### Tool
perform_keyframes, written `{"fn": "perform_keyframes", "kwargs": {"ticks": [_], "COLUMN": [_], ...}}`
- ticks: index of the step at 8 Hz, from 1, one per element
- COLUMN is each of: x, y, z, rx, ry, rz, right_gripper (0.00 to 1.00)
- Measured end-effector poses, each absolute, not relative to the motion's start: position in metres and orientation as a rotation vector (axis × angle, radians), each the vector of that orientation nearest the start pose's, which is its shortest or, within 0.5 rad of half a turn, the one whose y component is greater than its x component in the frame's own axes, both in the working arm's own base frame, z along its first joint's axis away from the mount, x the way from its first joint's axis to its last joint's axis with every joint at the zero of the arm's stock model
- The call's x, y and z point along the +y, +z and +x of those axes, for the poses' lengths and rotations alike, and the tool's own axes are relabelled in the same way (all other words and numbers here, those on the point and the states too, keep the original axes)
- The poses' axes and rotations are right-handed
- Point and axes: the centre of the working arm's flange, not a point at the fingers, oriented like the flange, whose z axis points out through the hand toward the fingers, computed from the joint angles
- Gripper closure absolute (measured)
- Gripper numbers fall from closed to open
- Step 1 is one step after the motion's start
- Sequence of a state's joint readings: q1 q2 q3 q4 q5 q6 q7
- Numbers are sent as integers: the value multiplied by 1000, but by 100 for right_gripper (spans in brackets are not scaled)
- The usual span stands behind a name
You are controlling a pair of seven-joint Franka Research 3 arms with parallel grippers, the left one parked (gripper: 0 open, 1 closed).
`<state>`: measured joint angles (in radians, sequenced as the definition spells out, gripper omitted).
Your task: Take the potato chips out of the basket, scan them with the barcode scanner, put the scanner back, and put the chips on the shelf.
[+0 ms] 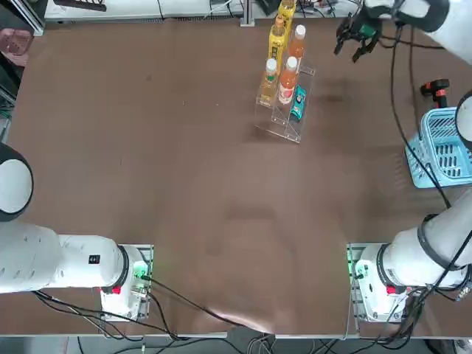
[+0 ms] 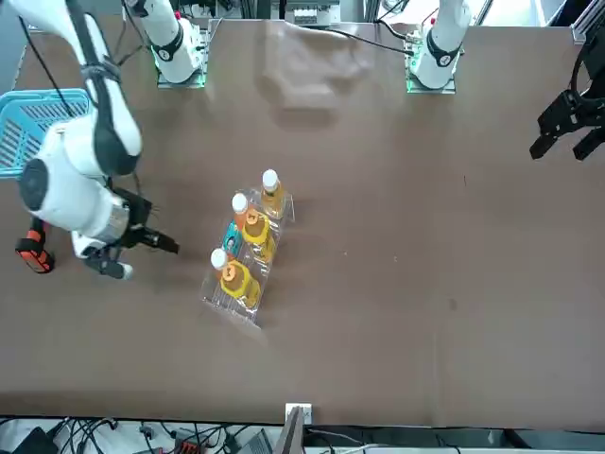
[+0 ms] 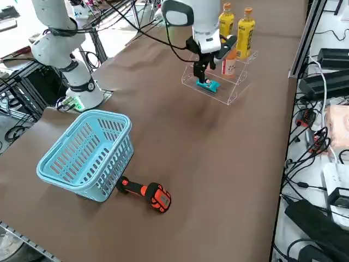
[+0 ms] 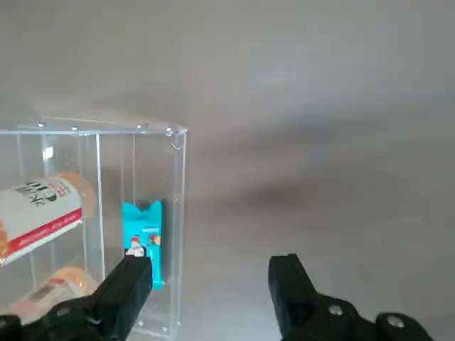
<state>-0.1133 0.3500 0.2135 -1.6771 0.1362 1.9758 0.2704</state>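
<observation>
The potato chips (image 1: 298, 103), a slim teal packet, lie on the lowest step of the shelf (image 1: 277, 133), a clear stepped rack at the table's far middle. The packet (image 4: 143, 238) also shows through the clear wall (image 4: 174, 135) in the wrist view. My right gripper (image 1: 355, 44) hangs raised to the right of the shelf, apart from it. Its fingers (image 4: 131, 280) stand open with nothing between them. The light-blue basket (image 1: 442, 147) sits at the right edge. The black and orange barcode scanner (image 3: 147, 194) lies on the table beside the basket (image 3: 87, 153).
Yellow bottles (image 1: 279, 37) and orange bottles (image 1: 289, 74) stand on the shelf's upper steps next to the packet. Cables and boxes (image 3: 327, 164) lie off the table's far edge. The right arm's cable (image 1: 398, 96) hangs across the space between the gripper and the basket.
</observation>
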Motion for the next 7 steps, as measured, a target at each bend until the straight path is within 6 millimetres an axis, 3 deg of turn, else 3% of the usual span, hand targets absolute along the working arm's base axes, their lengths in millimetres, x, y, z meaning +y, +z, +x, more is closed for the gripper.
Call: {"fn": "perform_keyframes", "kwargs": {"ticks": [2, 4, 7], "x": [26, 17, -14], "y": [471, 535, 601], "z": [644, 636, 618], "rx": [267, 245, 256], "ry": [192, 211, 189], "rz": [-3019, -3102, -3125], "right_gripper": [0, 0, 0]}}
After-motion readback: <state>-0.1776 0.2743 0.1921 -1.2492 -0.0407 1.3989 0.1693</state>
